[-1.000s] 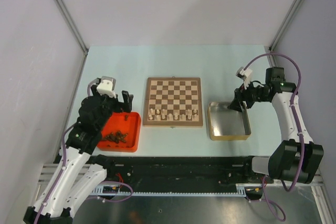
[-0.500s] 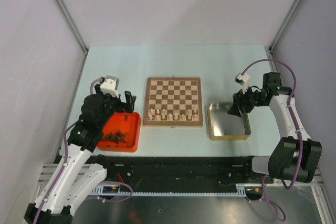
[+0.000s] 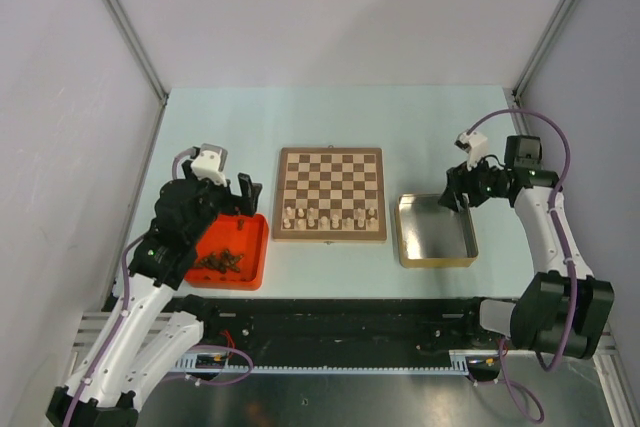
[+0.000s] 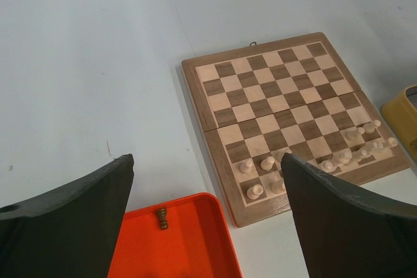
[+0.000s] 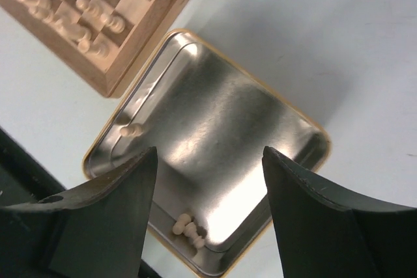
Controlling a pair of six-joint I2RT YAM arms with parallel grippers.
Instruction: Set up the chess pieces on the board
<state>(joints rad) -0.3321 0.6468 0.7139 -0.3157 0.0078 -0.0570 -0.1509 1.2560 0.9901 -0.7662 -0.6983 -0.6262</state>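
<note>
From above: see the board [image 3: 330, 193] mid-table, pale chess pieces [image 3: 328, 217] on its near rows, right gripper [image 3: 447, 202] over the gold tin [image 3: 436, 264]. From the left wrist: left gripper [image 4: 207, 161] spread wide, holding nothing. From the right wrist: fingers apart, empty; come straight down and pinch across one piece [image 5: 132, 131] lying flat by the tin's wall, pointing sideways across the view.

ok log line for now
left gripper: open, over tray | right gripper: open, empty, over tin | board: pale pieces, near rows | tin: few pale pieces
</note>
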